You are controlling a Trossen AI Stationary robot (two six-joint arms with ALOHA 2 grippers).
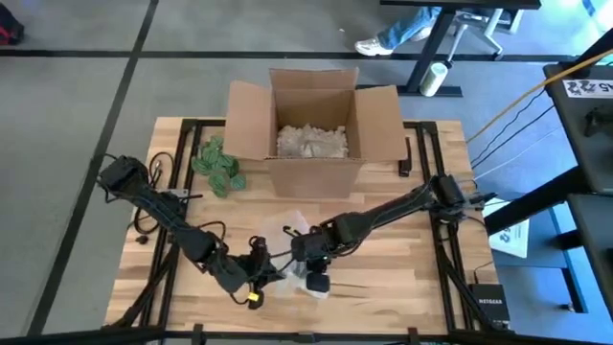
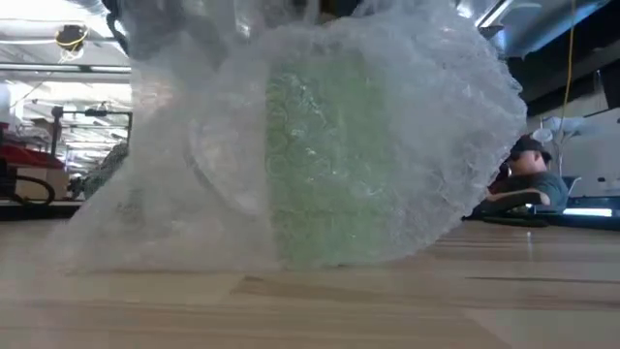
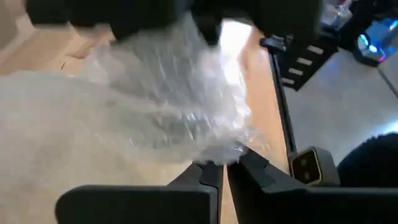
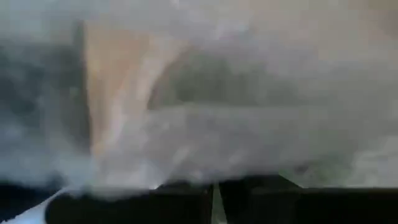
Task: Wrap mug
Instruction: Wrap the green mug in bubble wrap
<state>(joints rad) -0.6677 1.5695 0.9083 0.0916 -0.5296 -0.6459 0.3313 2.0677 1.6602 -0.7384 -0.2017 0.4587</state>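
The pale green mug (image 2: pixel 334 165) sits swaddled in clear bubble wrap (image 3: pixel 168 99) just ahead of the left gripper (image 3: pixel 222 169), whose fingers pinch a wrap edge. The right gripper (image 1: pixel 311 251) presses in opposite — its grip I cannot tell. A slipped pinch could let the wrap spring open.

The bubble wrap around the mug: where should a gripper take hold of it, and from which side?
Probably grip the loose edge of the bubble wrap, coming in low from the table's front side: there it bunches into a thin fold, as the left gripper has pinched it. Over the green mug it bulges.
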